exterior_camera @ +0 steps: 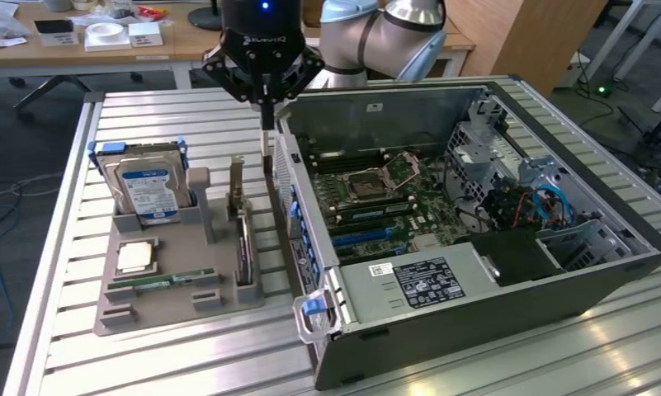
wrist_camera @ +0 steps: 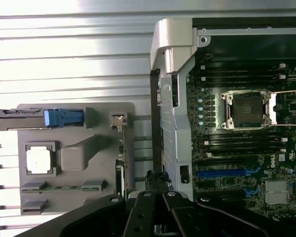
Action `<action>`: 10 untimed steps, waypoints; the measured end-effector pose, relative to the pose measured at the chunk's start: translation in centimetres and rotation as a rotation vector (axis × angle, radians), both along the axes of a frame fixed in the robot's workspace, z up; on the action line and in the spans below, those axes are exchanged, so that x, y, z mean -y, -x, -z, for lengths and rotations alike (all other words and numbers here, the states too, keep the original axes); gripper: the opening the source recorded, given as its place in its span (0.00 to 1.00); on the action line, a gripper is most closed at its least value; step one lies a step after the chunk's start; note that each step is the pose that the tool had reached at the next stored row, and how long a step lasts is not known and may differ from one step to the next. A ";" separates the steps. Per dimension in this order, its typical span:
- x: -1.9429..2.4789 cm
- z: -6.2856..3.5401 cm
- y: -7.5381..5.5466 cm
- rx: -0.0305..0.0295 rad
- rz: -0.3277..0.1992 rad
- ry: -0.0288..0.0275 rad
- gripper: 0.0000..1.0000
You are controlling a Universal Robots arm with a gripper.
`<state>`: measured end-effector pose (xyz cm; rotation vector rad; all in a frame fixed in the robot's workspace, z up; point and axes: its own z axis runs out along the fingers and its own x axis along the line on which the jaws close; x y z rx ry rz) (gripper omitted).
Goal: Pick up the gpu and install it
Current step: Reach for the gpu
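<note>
- gpu (exterior_camera: 243, 247): thin dark card, standing on its long edge in a slot at the exterior view's right side of the grey parts holder (exterior_camera: 187, 307). Silvery end bracket (exterior_camera: 237, 180) at the far end, upright.
- Gripper (exterior_camera: 266, 120): clenched, fingers drawn together to a point, nothing seen between them. Hanging over the strip between holder and computer case, near the card's bracket end, apart from the card.
- Hard drive (exterior_camera: 148, 195): silver, blue-white label, propped in the holder's far slot, with a blue-tabbed part just behind it.
- Processor chip (exterior_camera: 138, 257): square, silver-topped, lying flat in a recess on the holder's near half.
- Memory stick (exterior_camera: 161, 280): narrow, green, lying in a groove just nearer than the chip.
- Computer case (exterior_camera: 594, 272): dark tower laid on its side, panel off, interior open upward, just beside the holder on the exterior view's right.
- Motherboard (exterior_camera: 402, 202): green, on the case floor. Processor socket (exterior_camera: 381, 175) open, with dark memory slots and blue expansion slots near it.
- Labelled grey box (exterior_camera: 418, 282): at the near end of the case.
- Blue latch handle (exterior_camera: 313, 310): at the near corner of the case.
- Slatted aluminium table (exterior_camera: 143, 363): carrying holder and case.
- Wooden desk (exterior_camera: 44, 51): in the background, with small boxes and a roll of tape.
</note>
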<state>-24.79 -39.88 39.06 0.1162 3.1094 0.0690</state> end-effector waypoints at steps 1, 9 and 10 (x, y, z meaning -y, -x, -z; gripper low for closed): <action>0.00 0.02 0.3 0.0000 0.000 0.0000 0.11; 0.00 0.13 2.4 0.0000 0.000 0.0000 0.11; 0.00 0.15 2.7 0.0001 0.000 -0.0001 0.11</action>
